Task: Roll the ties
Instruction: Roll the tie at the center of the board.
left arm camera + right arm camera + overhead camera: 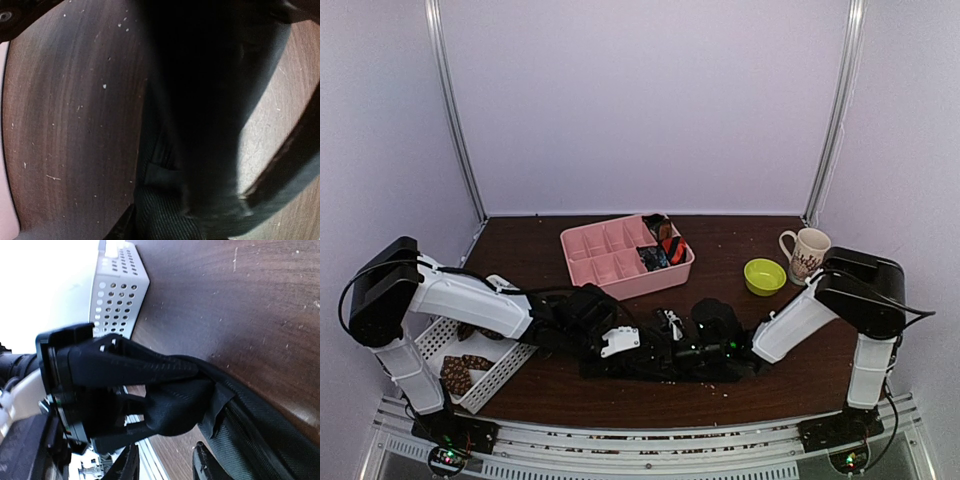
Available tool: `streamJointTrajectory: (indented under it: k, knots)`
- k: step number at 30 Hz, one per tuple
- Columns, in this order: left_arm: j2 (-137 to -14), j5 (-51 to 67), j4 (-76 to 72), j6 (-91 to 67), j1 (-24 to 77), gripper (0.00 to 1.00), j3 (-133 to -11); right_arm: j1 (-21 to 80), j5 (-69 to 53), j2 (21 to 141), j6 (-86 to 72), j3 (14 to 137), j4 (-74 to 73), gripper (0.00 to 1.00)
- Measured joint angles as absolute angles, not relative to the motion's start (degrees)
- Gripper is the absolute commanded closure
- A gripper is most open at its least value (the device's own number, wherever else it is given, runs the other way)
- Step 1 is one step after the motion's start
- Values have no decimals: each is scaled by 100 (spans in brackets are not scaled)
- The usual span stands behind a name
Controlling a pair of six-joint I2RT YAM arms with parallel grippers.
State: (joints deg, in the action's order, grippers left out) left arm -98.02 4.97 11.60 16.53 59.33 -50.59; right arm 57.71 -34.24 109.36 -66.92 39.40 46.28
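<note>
A plain black tie (642, 372) lies stretched along the table's front middle. My left gripper (632, 345) is shut on a bunched, folded end of it. In the right wrist view its two black fingers (140, 365) clamp the wad of tie (175, 400). The left wrist view shows the black tie (210, 100) close up. My right gripper (698, 350) hovers right beside it, jaws open and empty (165, 467), with the tie's band (250, 440) beside its right finger. Brown patterned ties (460, 372) lie in the white basket. Rolled coils (665, 248) sit in the pink tray.
A white perforated basket (430, 345) stands at front left and also shows in the right wrist view (117, 295). A pink divided tray (595, 255) is at back centre. A green bowl (764, 275) and a mug (806, 253) stand at the right.
</note>
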Motion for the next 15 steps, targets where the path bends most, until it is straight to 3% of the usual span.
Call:
streamJointTrajectory:
  k: [8,15]
  knots:
    - [-9802,499,1168,1647,5931,63,-5057,5859,-3293,11345,-7122,4217,4799,60]
    - [-9797,493,1199,1590,5909,63,-5043,5861,-3221,11557,-7415,4250,5153,66]
